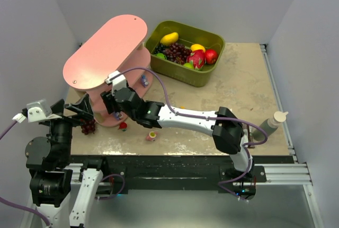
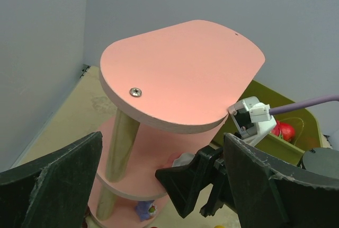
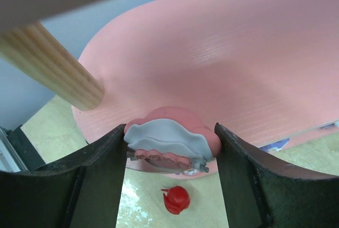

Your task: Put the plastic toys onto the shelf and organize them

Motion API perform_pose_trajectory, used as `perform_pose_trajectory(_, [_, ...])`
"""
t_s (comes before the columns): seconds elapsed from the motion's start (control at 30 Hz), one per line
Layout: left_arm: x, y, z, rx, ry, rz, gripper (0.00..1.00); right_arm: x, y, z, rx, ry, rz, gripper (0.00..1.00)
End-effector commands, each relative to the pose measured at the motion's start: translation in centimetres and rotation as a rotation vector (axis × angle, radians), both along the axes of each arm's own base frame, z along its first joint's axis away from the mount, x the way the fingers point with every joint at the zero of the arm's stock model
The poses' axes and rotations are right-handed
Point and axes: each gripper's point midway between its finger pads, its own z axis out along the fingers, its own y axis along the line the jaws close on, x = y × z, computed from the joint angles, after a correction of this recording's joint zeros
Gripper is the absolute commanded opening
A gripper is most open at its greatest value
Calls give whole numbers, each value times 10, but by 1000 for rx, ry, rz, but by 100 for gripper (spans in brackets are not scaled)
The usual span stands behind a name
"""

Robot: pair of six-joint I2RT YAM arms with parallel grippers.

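The pink shelf (image 1: 106, 42) stands at the back left of the table. My right gripper (image 1: 110, 105) reaches in over its middle board (image 3: 238, 53) and is shut on a pink and grey toy (image 3: 169, 139) at that board's edge; both fingers touch the toy's sides. The same toy (image 2: 186, 160) shows in the left wrist view. A purple toy (image 2: 144, 209) sits on the bottom board. On the table lie a red toy (image 1: 123, 126), also seen as the red toy (image 3: 176, 200), and a pink and yellow toy (image 1: 152, 136). My left gripper (image 1: 79, 110) hangs open beside the shelf (image 2: 180, 69), holding nothing.
An olive bin (image 1: 204, 77) of fruit stands behind the shelf on the right. A dark grape bunch (image 1: 88, 126) lies by the shelf's foot near the left gripper. A bottle (image 1: 273, 122) stands at the table's right edge. Wooden posts (image 3: 53, 69) carry the boards.
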Motion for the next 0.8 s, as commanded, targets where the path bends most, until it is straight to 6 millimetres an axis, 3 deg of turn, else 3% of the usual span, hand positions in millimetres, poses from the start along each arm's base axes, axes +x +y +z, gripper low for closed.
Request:
perform_pose_trajectory(0.0, [1,3,4,23,-14,16,99,5,0,8,40,-44,-24,58])
perform_pose_trajectory(0.47, [3,3,4,26,-12,18,100,-2,3,2,56,-173,68,56])
perform_pose_trajectory(0.77, [2,4,3,26,-12,20,100,-5,8,-6,50,-184,106,64])
